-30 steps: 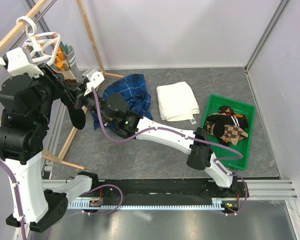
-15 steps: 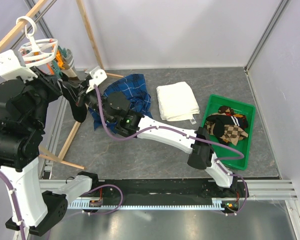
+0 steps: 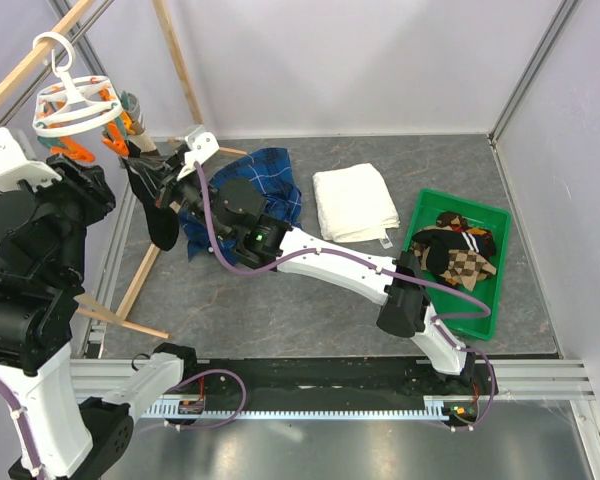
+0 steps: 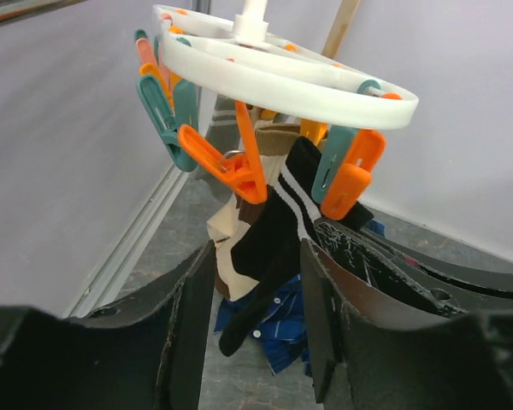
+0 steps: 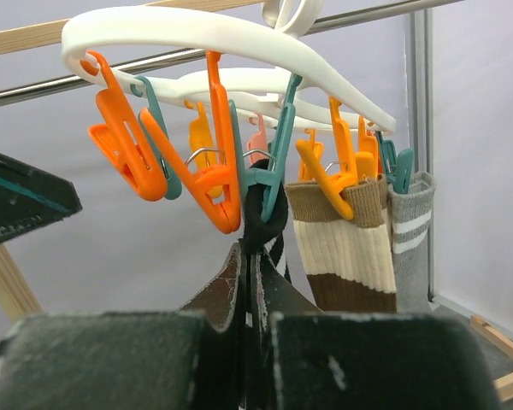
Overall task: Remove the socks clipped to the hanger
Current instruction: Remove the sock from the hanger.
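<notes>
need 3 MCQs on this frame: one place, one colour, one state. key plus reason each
1. Where are the loose socks? A. towel B. green bin C. plaid shirt
2. What colour is the sock between the right fingers? A. grey B. beige C. black
3. Left fingers are: A. apart, empty B. shut on hanger C. shut on shirt

1 B: top view shows them piled in the bin. 2 C: right wrist view shows it black. 3 A: left wrist view shows a wide gap.
</notes>
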`<move>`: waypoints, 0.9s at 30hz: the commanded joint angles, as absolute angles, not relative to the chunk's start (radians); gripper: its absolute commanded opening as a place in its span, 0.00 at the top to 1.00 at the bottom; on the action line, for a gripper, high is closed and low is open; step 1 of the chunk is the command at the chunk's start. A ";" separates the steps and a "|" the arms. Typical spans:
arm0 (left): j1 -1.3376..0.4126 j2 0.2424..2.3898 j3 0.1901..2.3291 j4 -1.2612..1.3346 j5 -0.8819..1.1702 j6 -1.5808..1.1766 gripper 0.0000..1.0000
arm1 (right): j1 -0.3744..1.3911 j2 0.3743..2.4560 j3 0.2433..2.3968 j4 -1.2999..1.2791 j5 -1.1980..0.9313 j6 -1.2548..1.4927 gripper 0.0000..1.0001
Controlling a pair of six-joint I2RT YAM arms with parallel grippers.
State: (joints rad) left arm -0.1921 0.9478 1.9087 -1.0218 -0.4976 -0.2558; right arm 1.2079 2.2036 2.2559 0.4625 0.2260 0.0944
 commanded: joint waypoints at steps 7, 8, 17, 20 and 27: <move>-0.195 0.901 1.990 -0.812 -0.085 -0.336 0.48 | 1.212 2.135 2.263 0.468 0.219 0.100 1.00; -0.195 0.902 1.980 -0.772 -0.065 -0.347 0.48 | 1.212 2.131 2.260 0.468 0.219 0.095 1.00; -0.195 0.974 1.956 -0.807 -0.044 -0.305 0.49 | 1.215 2.121 2.284 0.430 0.242 0.055 1.00; -0.195 0.940 1.910 -0.819 -0.113 -0.284 0.49 | 1.215 2.118 2.292 0.416 0.245 0.057 1.00; -0.195 0.717 1.607 -0.718 -0.261 -0.209 0.46 | 1.215 2.120 2.329 0.379 0.218 0.107 1.00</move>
State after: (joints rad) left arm -0.1925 0.8688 1.7744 -0.8112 -0.1394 -0.2825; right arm 1.2091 2.1754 2.2730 0.3805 0.2367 0.0792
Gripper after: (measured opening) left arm 0.520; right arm 0.011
